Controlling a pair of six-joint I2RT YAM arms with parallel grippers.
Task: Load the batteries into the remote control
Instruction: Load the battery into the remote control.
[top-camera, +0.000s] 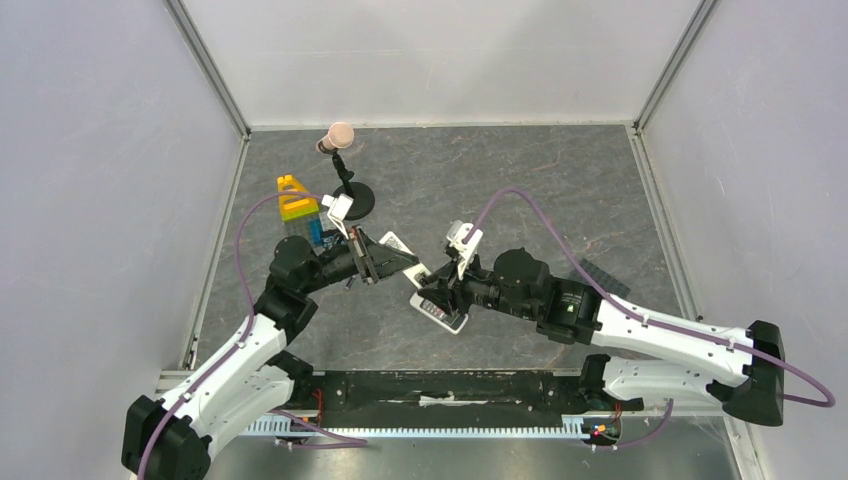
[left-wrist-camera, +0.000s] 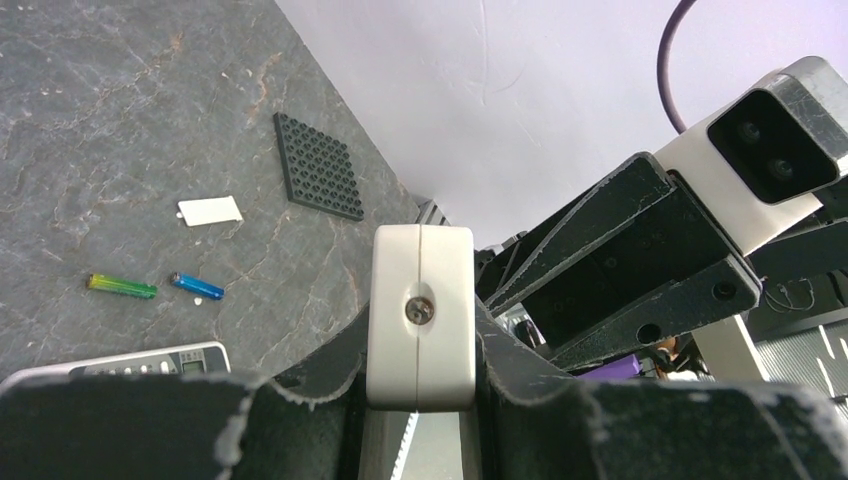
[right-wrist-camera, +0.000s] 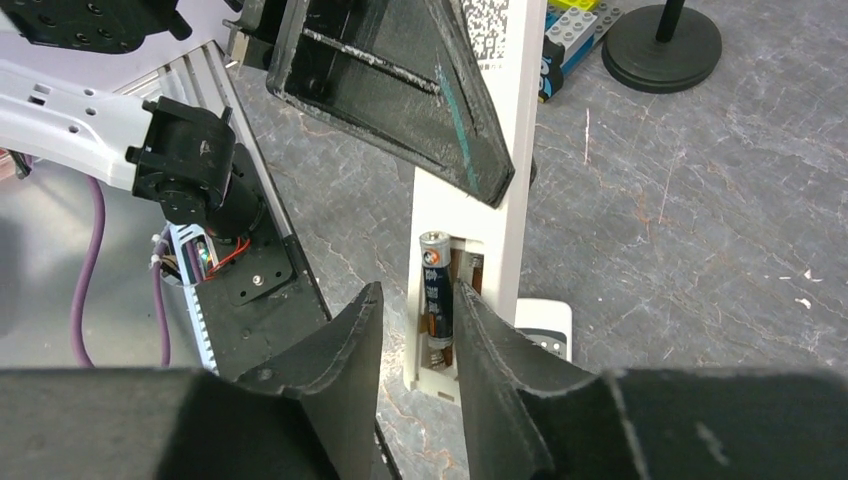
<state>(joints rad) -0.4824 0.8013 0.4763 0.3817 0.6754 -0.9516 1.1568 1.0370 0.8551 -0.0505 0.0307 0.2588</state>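
The table (top-camera: 520, 170) is grey, like stone. From its middle in the top view, a black stand (top-camera: 355, 203) sits at 11 o'clock. It has a round foot and a pink ball (top-camera: 342, 133) on top. Toy bricks (top-camera: 297, 205), yellow, green and blue, sit at 9 o'clock from the foot, close by. A flat black plate (top-camera: 603, 278) with bumps lies at 3 o'clock.

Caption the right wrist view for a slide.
Right gripper straddles a dark cylindrical battery inside a slim white plastic remote held by left gripper.
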